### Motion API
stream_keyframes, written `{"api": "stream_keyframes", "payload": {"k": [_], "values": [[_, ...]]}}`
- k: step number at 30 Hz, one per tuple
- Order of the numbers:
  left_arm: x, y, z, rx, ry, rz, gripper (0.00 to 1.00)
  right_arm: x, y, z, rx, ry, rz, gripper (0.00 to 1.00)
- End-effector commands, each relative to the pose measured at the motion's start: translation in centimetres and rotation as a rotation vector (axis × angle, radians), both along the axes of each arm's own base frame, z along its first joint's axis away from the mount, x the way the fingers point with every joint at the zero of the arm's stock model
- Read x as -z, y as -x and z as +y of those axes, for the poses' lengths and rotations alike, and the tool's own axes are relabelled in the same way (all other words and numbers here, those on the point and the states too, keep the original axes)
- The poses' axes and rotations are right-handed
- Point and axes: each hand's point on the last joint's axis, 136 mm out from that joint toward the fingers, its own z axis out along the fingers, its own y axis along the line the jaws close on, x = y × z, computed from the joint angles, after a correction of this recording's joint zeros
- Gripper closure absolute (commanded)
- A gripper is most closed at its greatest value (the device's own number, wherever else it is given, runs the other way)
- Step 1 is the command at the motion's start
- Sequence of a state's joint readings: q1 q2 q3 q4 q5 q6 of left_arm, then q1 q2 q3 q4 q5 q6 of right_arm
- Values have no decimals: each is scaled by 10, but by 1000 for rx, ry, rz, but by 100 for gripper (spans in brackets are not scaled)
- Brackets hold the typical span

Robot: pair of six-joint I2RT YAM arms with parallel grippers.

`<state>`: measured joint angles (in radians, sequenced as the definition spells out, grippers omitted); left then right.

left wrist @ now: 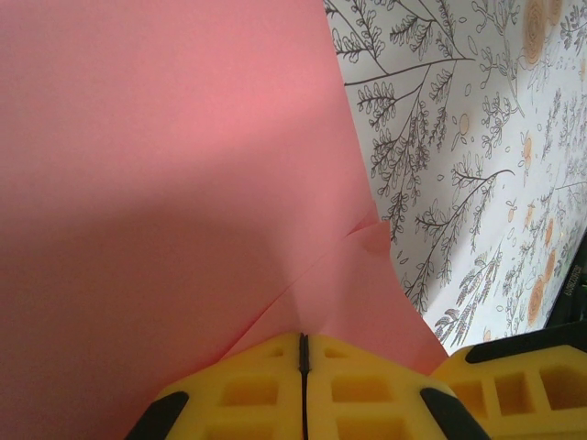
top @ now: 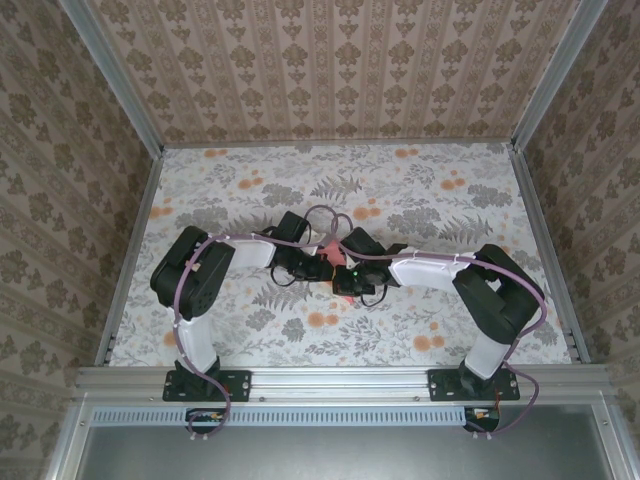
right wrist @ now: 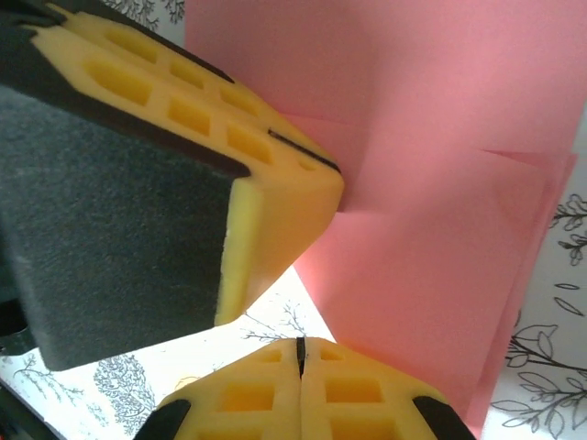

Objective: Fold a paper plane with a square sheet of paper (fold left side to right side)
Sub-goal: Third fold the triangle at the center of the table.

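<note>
Salmon-pink paper (top: 327, 250) shows from overhead as a small patch at the middle of the tablecloth (top: 250, 190). Left wrist view: left gripper (left wrist: 303, 353) clenched on the paper's near edge. Right wrist view: folded layers along the paper's right side, and right gripper (right wrist: 300, 353) closed just beside its lower edge.

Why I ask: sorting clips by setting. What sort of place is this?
Likely a robot test booth: wallpapered walls box in a flower-cloth table, with a left arm and right arm bolted to a metal rail.
</note>
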<state>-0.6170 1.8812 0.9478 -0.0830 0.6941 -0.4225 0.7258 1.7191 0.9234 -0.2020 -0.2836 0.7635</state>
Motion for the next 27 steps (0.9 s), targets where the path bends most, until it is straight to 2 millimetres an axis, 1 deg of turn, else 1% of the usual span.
{"api": "stream_keyframes", "payload": {"k": [1, 10, 22, 27], "values": [[29, 8, 15, -10, -116, 40, 93, 7, -3, -8, 38, 57, 9, 97], [30, 9, 16, -8, -120, 41, 93, 23, 6, -17, 46, 108, 58, 98], [32, 9, 18, -7, -134, 43, 93, 32, 25, -34, 35, 171, 117, 98], [33, 8, 19, -10, -140, 43, 93, 33, 37, -41, 22, 184, 149, 98]]}}
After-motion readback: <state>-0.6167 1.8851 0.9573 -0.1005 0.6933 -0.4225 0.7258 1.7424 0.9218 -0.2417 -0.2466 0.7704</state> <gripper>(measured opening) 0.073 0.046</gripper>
